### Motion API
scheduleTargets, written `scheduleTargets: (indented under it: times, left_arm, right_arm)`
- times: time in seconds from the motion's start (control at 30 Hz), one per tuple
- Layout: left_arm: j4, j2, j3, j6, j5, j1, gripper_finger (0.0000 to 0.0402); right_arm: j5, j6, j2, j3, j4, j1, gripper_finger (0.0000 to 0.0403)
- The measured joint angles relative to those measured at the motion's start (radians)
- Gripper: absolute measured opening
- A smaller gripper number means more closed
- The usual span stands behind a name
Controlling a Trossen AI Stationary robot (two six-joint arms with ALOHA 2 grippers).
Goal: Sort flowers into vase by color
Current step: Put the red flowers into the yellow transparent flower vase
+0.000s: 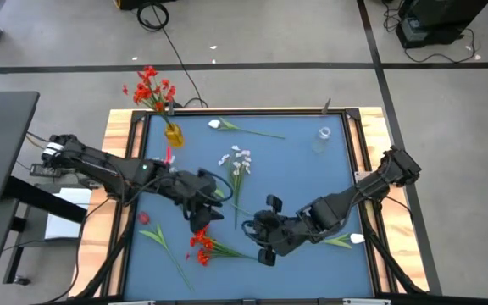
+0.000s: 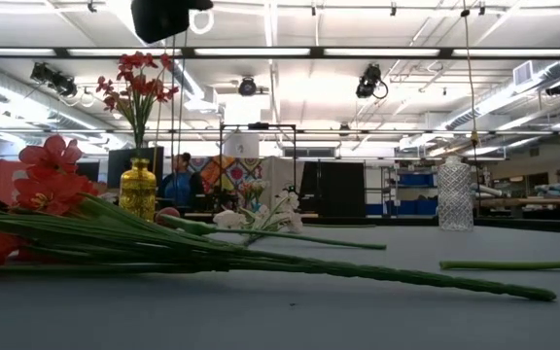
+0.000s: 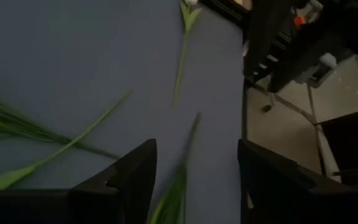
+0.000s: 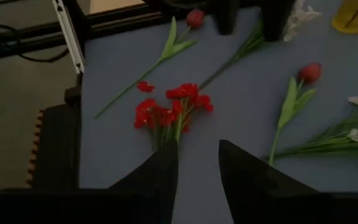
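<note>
The red spray point(image 1: 202, 246) lies on the counter point(image 1: 312, 182), stems running toward the right hand point(image 1: 265, 247), which hovers over them with parted, unclenched fingers, while the left hand point(image 1: 203, 213) hovers released just beside the blooms.

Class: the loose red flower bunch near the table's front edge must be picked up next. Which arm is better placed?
Right, probably. The right hand sits open at the red flower bunch, its stems below the fingers; the left hand hovers over the same stems.

No text, label, brand, number or sign can be read in any of the views: nothing legible stands on the table point(image 1: 312, 182), on the two vases, on the arms or in the room behind.
</note>
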Motion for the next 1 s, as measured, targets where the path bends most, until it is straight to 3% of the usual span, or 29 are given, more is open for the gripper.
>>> scheduleTargets:
  times: [0.2,0.4,0.67,0.87,1.0]
  left_arm:
    - [-0.009,0.002,0.0,-0.017,-0.006,-0.033,0.0229]
    - [-0.033,0.024,0.001,0.129,-0.013,-0.095,0.0228]
    - [-0.045,0.061,0.001,0.162,-0.032,-0.118,0.0228]
    - [-0.077,0.069,0.001,0.149,-0.032,-0.131,0.0228]
    - [-0.139,0.068,0.001,0.135,-0.031,-0.142,0.0228]
  right_arm:
    - [-0.037,0.006,0.005,-0.057,0.14,0.003,0.0139]
    - [-0.049,0.055,0.031,-0.19,0.341,0.019,0.016]
    - [-0.042,-0.01,0.1,-0.322,0.608,0.035,0.0206]
    - [-0.092,-0.083,0.262,-0.292,0.821,0.02,0.0237]
    - [-0.106,-0.177,0.373,-0.194,0.801,0.011,0.0247]
